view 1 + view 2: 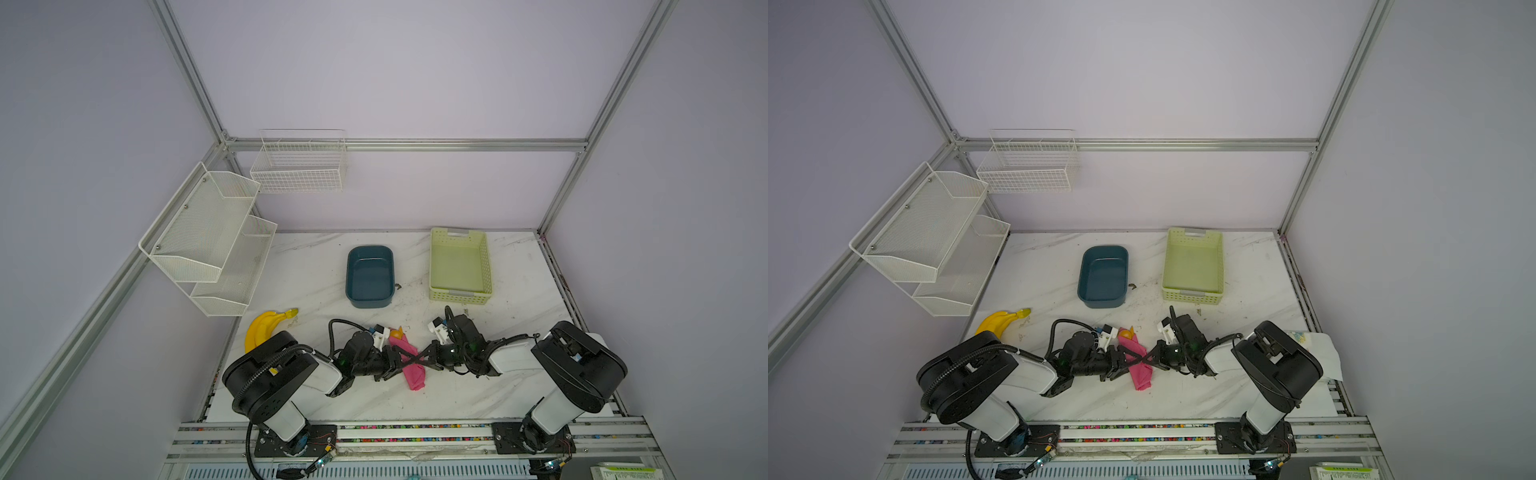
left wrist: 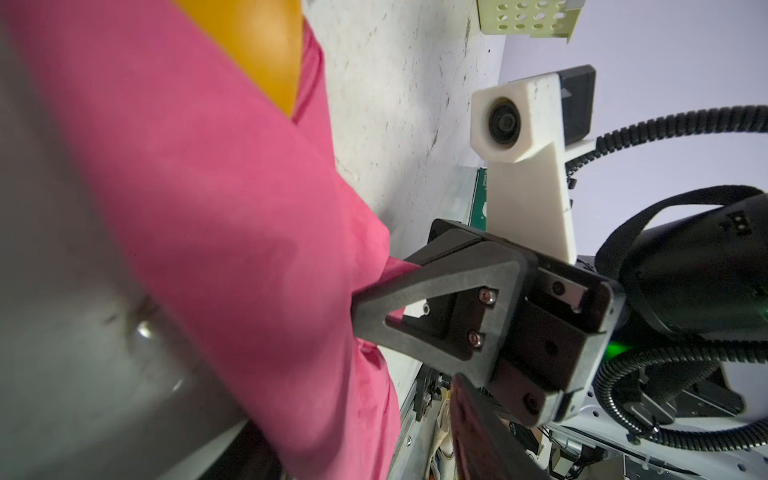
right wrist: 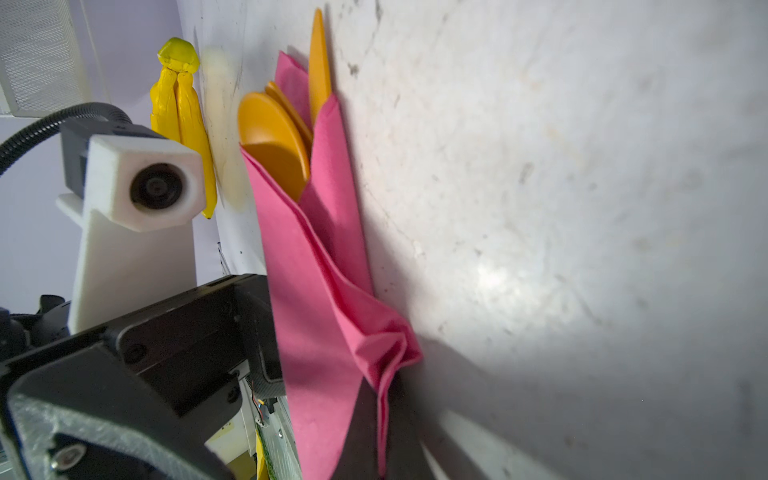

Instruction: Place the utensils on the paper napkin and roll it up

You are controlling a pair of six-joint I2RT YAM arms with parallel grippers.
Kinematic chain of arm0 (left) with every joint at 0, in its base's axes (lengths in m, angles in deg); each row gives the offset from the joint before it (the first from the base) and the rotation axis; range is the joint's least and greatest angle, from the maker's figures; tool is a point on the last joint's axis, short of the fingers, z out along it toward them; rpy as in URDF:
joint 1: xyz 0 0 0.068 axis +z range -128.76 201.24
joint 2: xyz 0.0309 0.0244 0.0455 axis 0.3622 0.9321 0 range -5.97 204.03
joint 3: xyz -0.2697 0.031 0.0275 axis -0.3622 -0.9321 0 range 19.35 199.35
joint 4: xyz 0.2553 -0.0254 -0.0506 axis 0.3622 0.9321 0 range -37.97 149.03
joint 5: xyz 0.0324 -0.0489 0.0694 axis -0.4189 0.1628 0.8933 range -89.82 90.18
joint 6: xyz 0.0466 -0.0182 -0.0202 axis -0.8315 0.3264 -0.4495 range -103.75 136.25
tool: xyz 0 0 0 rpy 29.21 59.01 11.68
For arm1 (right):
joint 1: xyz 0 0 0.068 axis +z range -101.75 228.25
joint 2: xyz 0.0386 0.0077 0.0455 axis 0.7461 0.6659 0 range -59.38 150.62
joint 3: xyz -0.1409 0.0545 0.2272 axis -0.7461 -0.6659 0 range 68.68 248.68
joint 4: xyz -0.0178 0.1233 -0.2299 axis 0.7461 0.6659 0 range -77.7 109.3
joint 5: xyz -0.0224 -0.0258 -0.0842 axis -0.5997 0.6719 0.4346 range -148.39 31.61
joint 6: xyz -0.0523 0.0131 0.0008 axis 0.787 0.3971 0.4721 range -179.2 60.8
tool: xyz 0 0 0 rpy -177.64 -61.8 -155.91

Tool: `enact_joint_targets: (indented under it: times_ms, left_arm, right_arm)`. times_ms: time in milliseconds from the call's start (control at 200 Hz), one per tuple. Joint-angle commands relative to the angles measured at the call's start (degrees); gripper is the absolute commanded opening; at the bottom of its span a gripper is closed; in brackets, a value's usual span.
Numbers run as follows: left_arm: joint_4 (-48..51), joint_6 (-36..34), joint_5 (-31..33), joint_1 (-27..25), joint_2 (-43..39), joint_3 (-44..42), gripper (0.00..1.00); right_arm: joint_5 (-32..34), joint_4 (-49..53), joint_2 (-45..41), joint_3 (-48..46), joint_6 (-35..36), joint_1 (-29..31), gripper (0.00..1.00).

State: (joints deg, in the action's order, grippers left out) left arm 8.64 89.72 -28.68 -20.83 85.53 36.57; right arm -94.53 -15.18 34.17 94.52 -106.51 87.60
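Your biggest risk is the roll springing open. The paper napkin [image 1: 415,380] is wrapped around the utensils [image 3: 274,141] and lies on the counter [image 1: 478,386] between the two arms. The spoon bowl and knife tip poke out of its far end. The wrap looks loose in the right wrist view, with layers gaping and a crumpled fold near the middle. If you let that fold go carelessly, the outer flap will likely fall back.

Pull the two arms apart and the thin paper may tear. Tilt the roll toward its open end and the smooth plastic pieces could slide out. The fingers of both arms cross over the same spot, so a hasty move could knock one against the other.

The right gripper [image 1: 420,359] has its jaws closed, pinching a fold of the napkin. The left gripper [image 1: 401,360] has its jaws apart on either side of the roll. You cannot tell whether they press on it. Both forearms lie low over the counter, reaching inward, wrists turned sideways, meeting at the roll's middle.
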Motion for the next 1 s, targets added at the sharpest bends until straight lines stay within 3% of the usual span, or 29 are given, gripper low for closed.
enact_joint_targets:
  times_ms: [0, 210, 490, 995]
  left_arm:
    - [11.64, -4.10, 3.17, 0.31, 0.82, 2.56, 0.58]
    - [17.99, -8.92, 3.84, 1.51, 1.49, 6.59, 0.58]
    - [12.29, -8.81, 0.66, 2.86, 4.87, 8.31, 0.57]
    - [18.41, -11.77, 3.72, 2.86, 4.74, 8.50, 0.41]
  right_arm:
    - [5.32, 8.59, 3.03, -2.60, -0.29, -0.15, 0.00]
    - [5.18, 9.41, 2.91, -2.23, 0.03, -0.15, 0.00]
    - [5.38, 10.08, 2.36, -2.07, 0.01, -0.15, 0.00]
    - [5.51, 10.08, 2.22, -2.12, -0.21, -0.15, 0.00]
